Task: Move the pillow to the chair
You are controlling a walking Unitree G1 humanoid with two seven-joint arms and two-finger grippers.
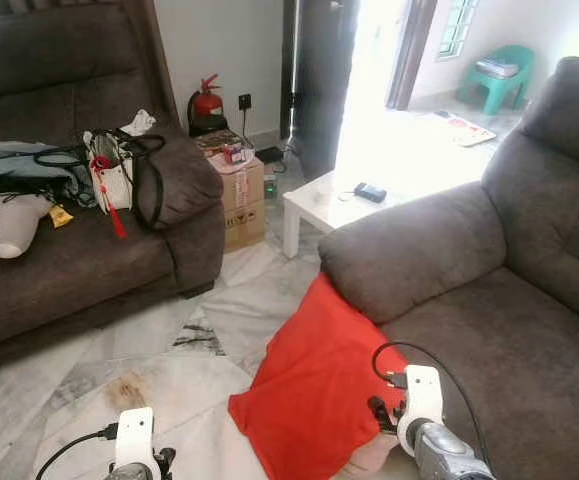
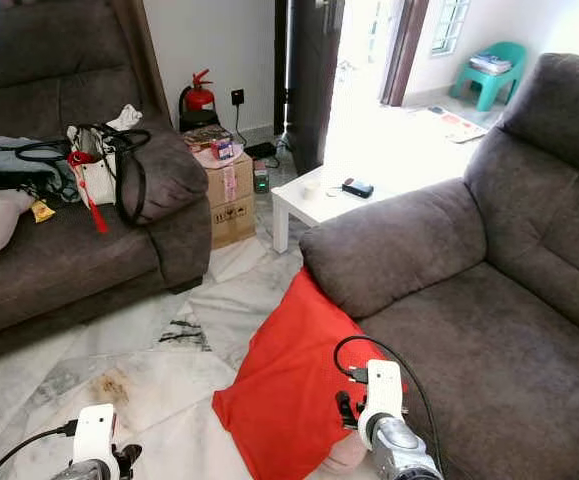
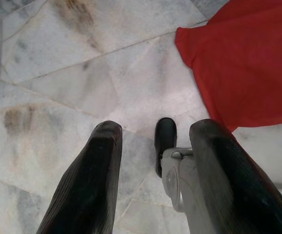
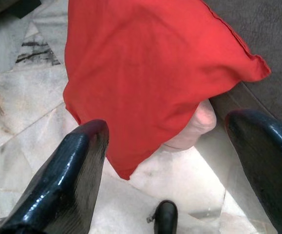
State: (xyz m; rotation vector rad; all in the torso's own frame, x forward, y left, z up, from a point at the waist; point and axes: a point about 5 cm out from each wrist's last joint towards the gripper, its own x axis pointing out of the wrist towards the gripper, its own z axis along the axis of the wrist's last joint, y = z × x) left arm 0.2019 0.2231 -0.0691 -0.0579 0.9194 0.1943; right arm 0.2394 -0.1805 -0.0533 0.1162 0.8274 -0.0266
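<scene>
Red pillow point(image 1: 314, 385) leans against the front of the grey armchair point(image 1: 489, 330), its lower corner on the marble floor point(image 1: 169, 370). Right gripper point(image 4: 167, 161), at five o'clock, hovers above the pillow, jaws spread. Left gripper point(image 3: 153, 165), at seven o'clock, hangs over the floor, jaws spread.

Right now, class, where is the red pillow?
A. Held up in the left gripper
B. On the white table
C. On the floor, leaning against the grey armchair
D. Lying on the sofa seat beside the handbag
C: the red pillow stands on the marble floor, propped against the armchair front.
</scene>
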